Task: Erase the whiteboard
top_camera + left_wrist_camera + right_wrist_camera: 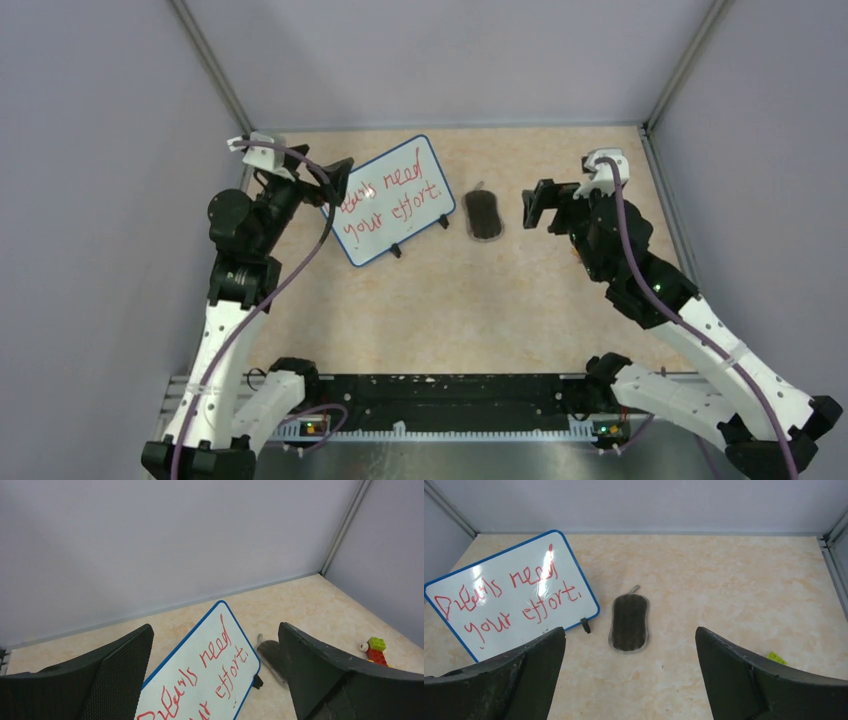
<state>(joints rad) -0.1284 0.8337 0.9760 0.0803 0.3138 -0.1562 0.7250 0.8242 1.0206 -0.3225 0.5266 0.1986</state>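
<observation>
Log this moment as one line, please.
whiteboard: red writing unerased | eraser pad: beside whiteboard, ungripped | left pincer: open, empty | right pincer: open, empty

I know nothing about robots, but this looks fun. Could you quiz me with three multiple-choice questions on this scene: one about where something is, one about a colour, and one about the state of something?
1. Where does the eraser pad lie?
A) on top of the whiteboard
B) on the table, beside the whiteboard
C) at the near edge, by the arm bases

2. What colour is the writing on the whiteboard?
A) blue
B) red
C) black

3. How do the left tool and the right tool stand?
A) both open, holding nothing
B) both shut
C) one shut on the eraser pad

Answers:
1 B: the top view shows the pad on the table just right of the board, apart from it.
2 B: the handwriting is red; only the rim is blue.
3 A: each wrist view shows its tool spread wide with nothing between.
</observation>
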